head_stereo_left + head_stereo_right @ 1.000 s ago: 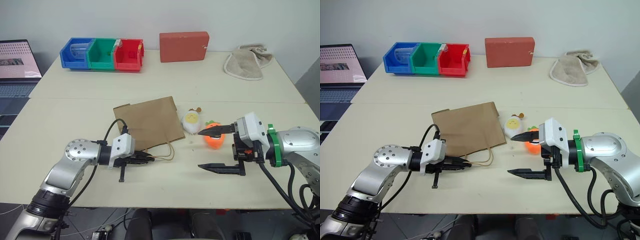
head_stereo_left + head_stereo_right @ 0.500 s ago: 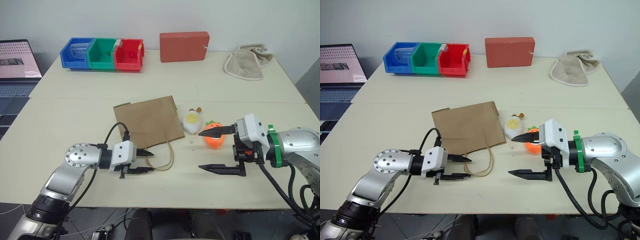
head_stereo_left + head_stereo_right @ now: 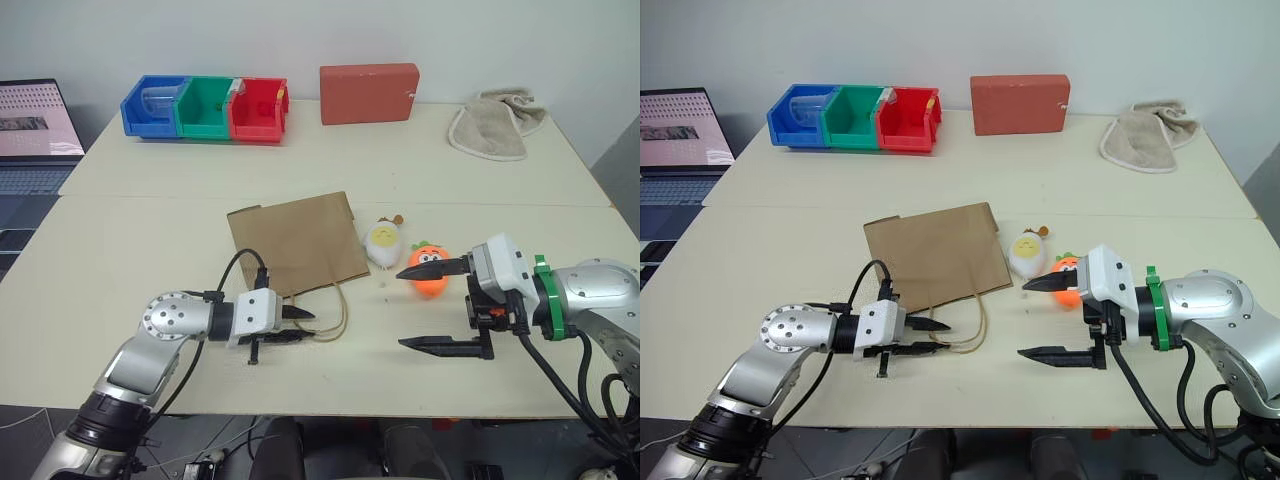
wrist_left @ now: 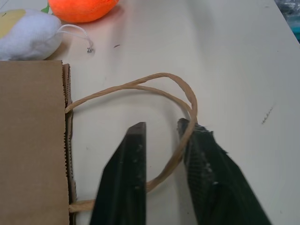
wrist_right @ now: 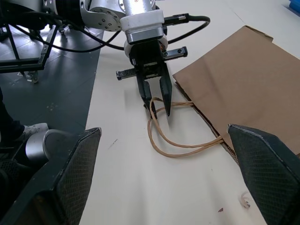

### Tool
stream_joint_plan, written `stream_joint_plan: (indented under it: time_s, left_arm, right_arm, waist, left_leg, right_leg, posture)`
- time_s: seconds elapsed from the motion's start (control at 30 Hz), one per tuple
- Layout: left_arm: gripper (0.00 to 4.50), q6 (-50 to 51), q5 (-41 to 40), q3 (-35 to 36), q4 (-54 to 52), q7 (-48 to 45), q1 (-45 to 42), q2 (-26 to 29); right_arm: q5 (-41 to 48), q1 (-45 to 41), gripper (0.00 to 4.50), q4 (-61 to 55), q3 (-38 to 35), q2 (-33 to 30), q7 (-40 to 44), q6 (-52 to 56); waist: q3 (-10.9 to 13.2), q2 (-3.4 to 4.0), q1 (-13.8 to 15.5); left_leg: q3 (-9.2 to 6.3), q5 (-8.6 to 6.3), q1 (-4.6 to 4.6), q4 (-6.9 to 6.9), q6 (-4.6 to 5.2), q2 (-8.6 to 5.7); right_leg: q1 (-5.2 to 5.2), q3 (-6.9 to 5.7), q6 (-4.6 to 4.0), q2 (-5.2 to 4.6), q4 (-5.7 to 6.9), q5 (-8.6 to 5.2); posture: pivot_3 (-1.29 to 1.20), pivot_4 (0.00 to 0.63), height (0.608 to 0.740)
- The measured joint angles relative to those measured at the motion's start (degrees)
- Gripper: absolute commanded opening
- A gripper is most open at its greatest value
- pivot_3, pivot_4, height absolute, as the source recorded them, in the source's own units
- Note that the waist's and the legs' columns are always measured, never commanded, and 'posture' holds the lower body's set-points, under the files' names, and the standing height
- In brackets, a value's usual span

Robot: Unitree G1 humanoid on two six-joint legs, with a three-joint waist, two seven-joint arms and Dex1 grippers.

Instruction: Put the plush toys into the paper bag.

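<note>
Left fingers (image 4: 161, 154): nearly together, closing on the bag's handle (image 4: 140, 86).
Right fingers (image 3: 432, 305): spread wide, carrot (image 3: 431, 281) just beyond the upper tip.
White toy (image 3: 382, 241): between carrot and paper bag (image 3: 296, 245), on the surface (image 3: 150, 240).

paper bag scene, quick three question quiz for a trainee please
1. True or false: the brown kraft paper bag stands upright on the cream table.
2. The right gripper, jaws wide open, hovers nearest to: A the orange carrot plush toy; B a red block; C a beige towel.
3. Fill in: the carrot and the white rounded plush toy with a yellow face both lie ___ the bag.
Key: 1 false, it lies flat; 2 A; 3 outside.
</note>
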Motion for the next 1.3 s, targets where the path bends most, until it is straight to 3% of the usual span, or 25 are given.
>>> stream_joint_plan:
  time_s: [0.27, 0.4, 0.47, 0.6, 0.73, 0.83, 1.03, 1.3]
  left_arm:
    - [0.02, 8.2, -4.4, 0.1, -1.8, -0.3, -2.2, 0.0]
    - [0.01, 18.8, -10.6, 1.8, -2.8, 1.4, -6.5, -1.0]
    - [0.0, 27.7, -16.8, 5.3, -2.7, 4.1, -11.2, -1.6]
    - [0.0, 40.1, -27.0, 13.3, -2.8, 8.1, -18.0, -1.5]
    - [0.0, 45.9, -31.2, 14.8, -2.9, 10.5, -19.1, -1.9]
    - [0.0, 47.4, -31.5, 14.6, -3.7, 11.1, -19.4, -2.1]
    - [0.0, 48.3, -31.6, 14.1, -5.6, 12.5, -19.4, -2.9]
    - [0.0, 50.4, -34.1, 14.8, -6.2, 14.8, -19.5, -3.8]
  right_arm:
    - [-0.4, 0.2, 4.5, -0.1, 0.1, -0.5, -0.3, 0.0]
    - [-2.5, 0.2, 4.33, -0.1, 1.8, 0.3, -3.1, 0.2]
    - [-4.9, 0.1, 3.96, 0.1, 3.2, 1.6, -5.9, 0.2]
    - [-10.4, -0.7, 2.49, 2.3, 7.2, 5.2, -10.3, -0.1]
    - [-13.7, -2.7, 0.97, 4.1, 10.7, 9.0, -12.9, -0.2]
    - [-18.5, -7.4, 0.03, 8.7, 15.4, 17.6, -18.1, -0.7]
    - [-24.8, -13.1, 0.03, 16.8, 20.0, 29.1, -25.5, -0.9]
    - [-30.7, -14.3, 0.03, 26.2, 21.9, 35.8, -29.3, -5.1]
  waist:
    - [0.0, 0.0, 0.0]
    - [0.0, 0.0, -0.1]
    - [0.0, -0.03, -0.1]
    - [0.0, -0.04, -0.3]
    - [0.0, -0.03, -0.3]
    - [0.0, -0.04, -0.6]
    - [0.0, -0.05, 0.0]
    - [0.0, -0.06, -0.2]
  left_leg:
    - [-0.01, 0.0, 0.0, 0.0, 0.0, 0.0]
    - [-0.03, 0.0, 0.0, 0.01, 0.0, 0.0]
    - [-0.1, 0.0, -0.05, 0.05, 0.0, 0.0]
    - [-0.08, 0.0, -0.03, 0.03, 0.0, 0.0]
    - [-0.17, 0.0, -0.03, -0.01, 0.0, 0.01]
    - [-0.18, 0.01, -0.02, 0.0, -0.02, 0.02]
    - [-0.22, 0.01, -0.06, 0.0, -0.03, -0.01]
    - [-0.24, 0.01, -0.05, -0.02, -0.03, 0.0]
  right_leg:
    - [0.01, 0.0, 0.0, 0.0, 0.0, 0.0]
    - [0.0, -0.02, 0.01, 0.01, 0.01, 0.0]
    - [-0.01, -0.08, 0.04, 0.03, 0.03, -0.02]
    - [-0.01, -0.07, 0.04, 0.02, 0.02, -0.01]
    - [-0.02, -0.14, 0.02, 0.03, 0.07, 0.0]
    - [-0.04, -0.14, 0.01, 0.05, 0.12, 0.01]
    - [-0.05, -0.19, 0.0, 0.01, 0.14, 0.01]
    - [-0.1, -0.23, -0.01, 0.01, 0.26, 0.01]
  posture:
    - [0.0, 0.15, 0.74]
    - [0.0, 0.15, 0.74]
    - [0.0, 0.15, 0.74]
    - [0.0, 0.15, 0.74]
    - [0.0, 0.15, 0.74]
    - [0.0, 0.15, 0.74]
    - [0.0, 0.15, 0.74]
    - [0.0, 0.15, 0.74]
